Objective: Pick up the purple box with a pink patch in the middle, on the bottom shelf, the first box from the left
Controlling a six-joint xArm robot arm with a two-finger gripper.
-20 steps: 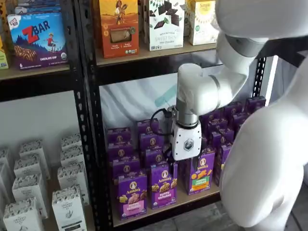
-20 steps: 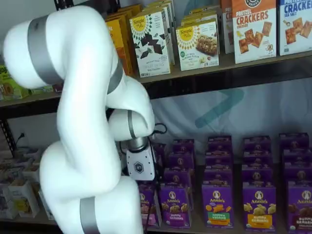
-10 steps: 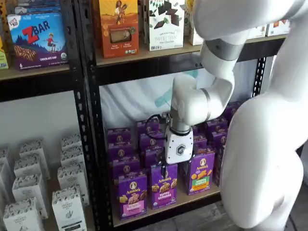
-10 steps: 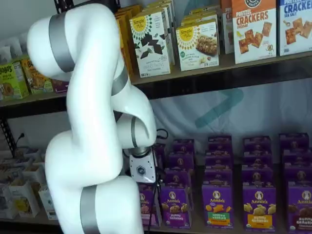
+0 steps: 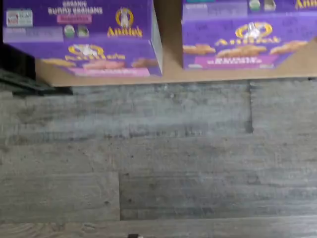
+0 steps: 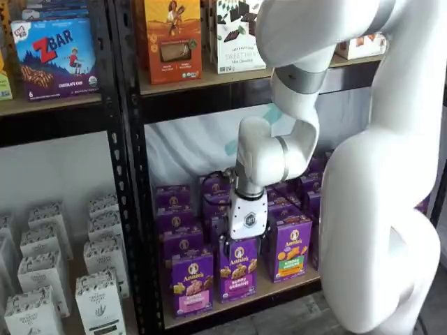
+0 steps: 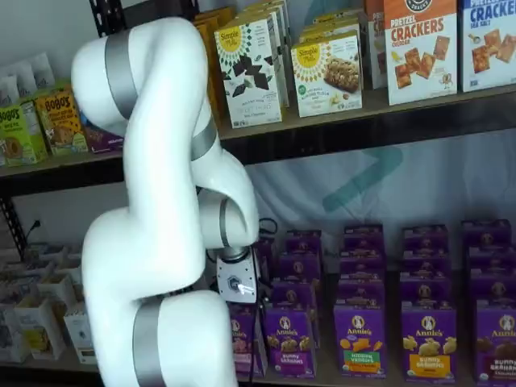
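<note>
The purple box (image 6: 192,283) with a pink band stands at the front left of the bottom shelf (image 6: 279,287), right beside the black upright. In a shelf view it (image 7: 241,339) is half hidden behind my arm. The wrist view shows its top and pink-banded front (image 5: 81,39) at the shelf's edge (image 5: 171,67). My gripper (image 6: 235,246) hangs in front of the boxes, just right of and above the purple box, over its neighbour. Its white body (image 7: 236,282) shows in both shelf views. The dark fingers blend into the boxes, so I cannot see whether there is a gap between them.
A purple Bunny Grahams carton (image 6: 237,269) stands next to the target, and a carton with a green band (image 6: 290,248) further right. Several rows of purple cartons stand behind. White cartons (image 6: 98,300) fill the left bay. The black upright (image 6: 133,209) is close on the left. Grey plank floor (image 5: 158,158) lies below.
My arm has swung left and lower. The gripper has moved from in front of the green-band carton to in front of the second carton, closer to the purple box.
</note>
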